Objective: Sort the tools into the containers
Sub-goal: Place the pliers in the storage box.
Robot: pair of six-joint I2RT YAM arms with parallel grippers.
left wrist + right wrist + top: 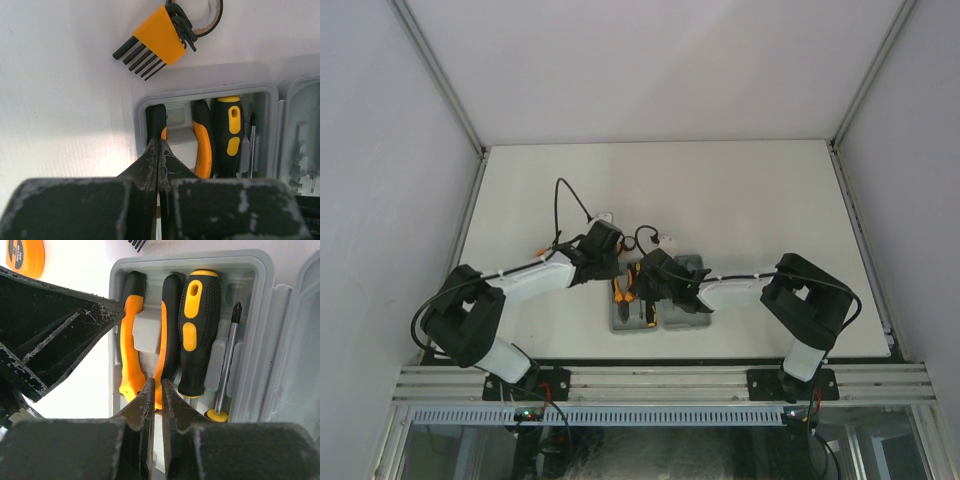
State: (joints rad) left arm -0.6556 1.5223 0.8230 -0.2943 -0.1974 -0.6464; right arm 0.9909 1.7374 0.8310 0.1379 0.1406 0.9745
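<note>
The tool case [265, 270] holds the pliers [131, 340] and both screwdrivers [200, 315]; you've the hex-key set [157, 35] and tape measure [25, 257] left outside it. Your left gripper [159, 150] is pressed together, empty; your right gripper's [157, 390] tips nearly meet at the pliers, grip unclear.
</note>
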